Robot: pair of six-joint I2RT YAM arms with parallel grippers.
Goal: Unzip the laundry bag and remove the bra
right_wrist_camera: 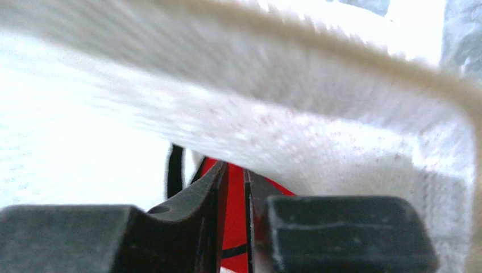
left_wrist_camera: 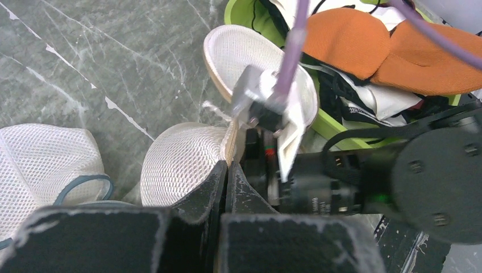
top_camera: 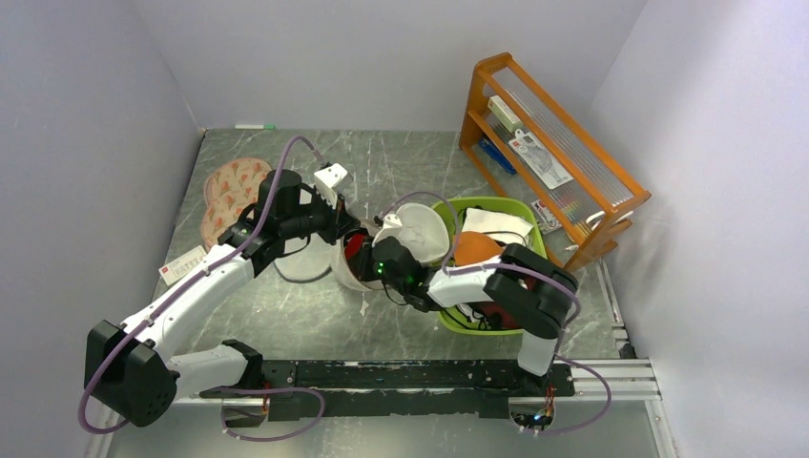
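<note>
Laundry bag (top_camera: 420,237) is lying open on the table (top_camera: 286,324), just beside the green basket (top_camera: 496,204). Left gripper (left_wrist_camera: 227,170) is clamping the bag's cream rim, fingers fully closed. Right gripper (right_wrist_camera: 233,179) is reaching inside, closing on the red bra (right_wrist_camera: 234,227), which is sitting within the bag.

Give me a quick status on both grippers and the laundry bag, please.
Left gripper shut on laundry bag rim, bag unzipped. Right gripper inside, closing on bra. Bra not yet out; bag's upper half close overhead.
</note>
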